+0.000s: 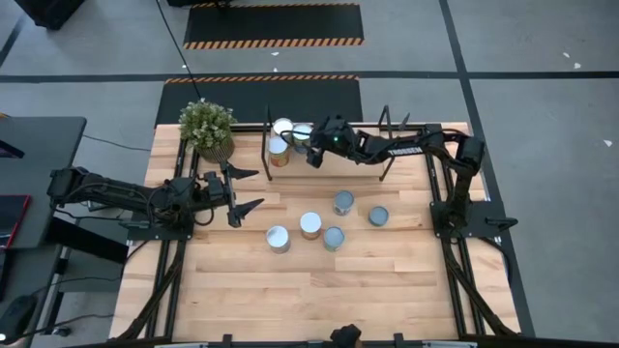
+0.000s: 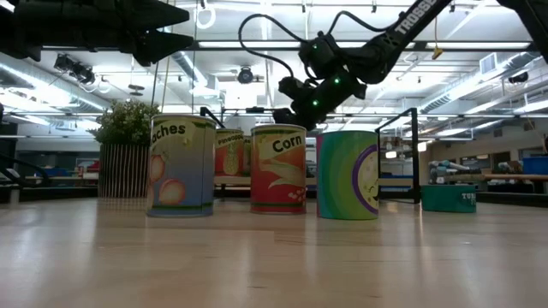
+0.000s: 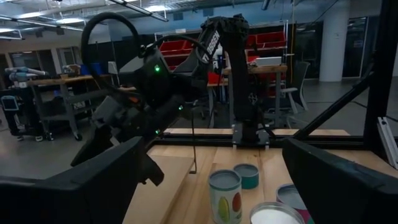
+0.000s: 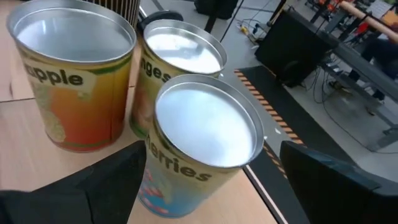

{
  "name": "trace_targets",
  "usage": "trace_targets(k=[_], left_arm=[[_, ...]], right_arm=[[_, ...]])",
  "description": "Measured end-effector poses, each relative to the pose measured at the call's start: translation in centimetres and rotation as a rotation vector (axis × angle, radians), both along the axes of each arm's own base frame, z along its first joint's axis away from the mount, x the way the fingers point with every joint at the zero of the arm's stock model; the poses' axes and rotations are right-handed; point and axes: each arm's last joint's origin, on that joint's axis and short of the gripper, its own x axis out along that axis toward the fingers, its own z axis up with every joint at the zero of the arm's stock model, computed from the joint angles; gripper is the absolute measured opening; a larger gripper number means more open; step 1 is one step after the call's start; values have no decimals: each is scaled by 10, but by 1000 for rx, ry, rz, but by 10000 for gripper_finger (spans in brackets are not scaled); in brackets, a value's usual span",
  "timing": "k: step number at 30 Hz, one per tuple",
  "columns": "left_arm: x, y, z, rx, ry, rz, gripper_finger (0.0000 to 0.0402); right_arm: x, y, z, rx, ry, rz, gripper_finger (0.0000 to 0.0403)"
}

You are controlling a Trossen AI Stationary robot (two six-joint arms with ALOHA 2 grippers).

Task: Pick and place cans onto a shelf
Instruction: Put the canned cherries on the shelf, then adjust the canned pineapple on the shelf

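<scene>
Three cans stand close together on the left end of the light-wood shelf [image 1: 368, 166]: an orange-labelled one [image 4: 74, 81], one behind it [image 4: 180, 56], and a blue-labelled one [image 4: 199, 143] nearest my right gripper. My right gripper [image 1: 314, 147] is open over the shelf. Its fingers stand on either side of the blue-labelled can, and a gap shows beside the right finger [image 4: 336, 180]. Several more cans [image 1: 310, 224] stand upright on the tabletop in the middle. My left gripper [image 1: 240, 190] is open and empty, above the table left of those cans.
A potted green plant [image 1: 206, 126] stands at the far left corner, beside the shelf's left black frame [image 1: 268, 135]. In the low view the table cans [image 2: 278, 168] stand in a row in front of the shelf. Bare wood lies along the table's near edge [image 1: 319, 300].
</scene>
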Motion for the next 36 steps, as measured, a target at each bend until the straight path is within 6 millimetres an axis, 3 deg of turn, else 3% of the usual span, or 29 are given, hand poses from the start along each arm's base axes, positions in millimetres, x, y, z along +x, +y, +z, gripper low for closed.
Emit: trace_targets(k=[11,19,27,36], left_arm=[[0,1,0,-9,-1,24,387],[0,2,-3,-15,30,81,387],[-4,11,-10,-72,89,429,387],[-7,15,-17,-162,100,571,387]], right_arm=[[1,-2,5,-31,-41,1,377],[9,15,8,-85,17,37,377],[26,28,40,-131,103,57,377],[38,43,73,-146,161,120,377]])
